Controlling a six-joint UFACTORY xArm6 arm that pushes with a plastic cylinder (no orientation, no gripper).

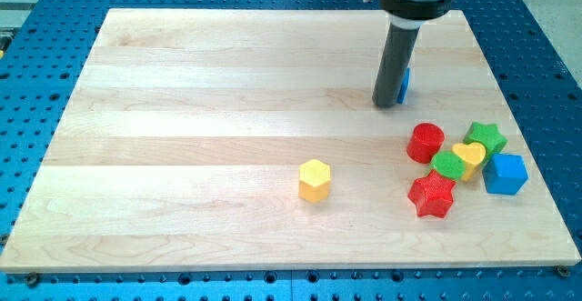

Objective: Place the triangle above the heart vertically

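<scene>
On the board [182, 110], my tip [388, 105], a bare rod with no jaws to open or close, touches the mostly hidden blue triangle [404, 85], which already sits above the yellow heart [470, 156] but left of it, so a rightward nudge seems left.

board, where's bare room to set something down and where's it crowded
Free: everything to the view's left of the yellow hexagon, and the strip between it and the cluster. Crowded: bottom right, around the red cylinder and yellow heart.
</scene>
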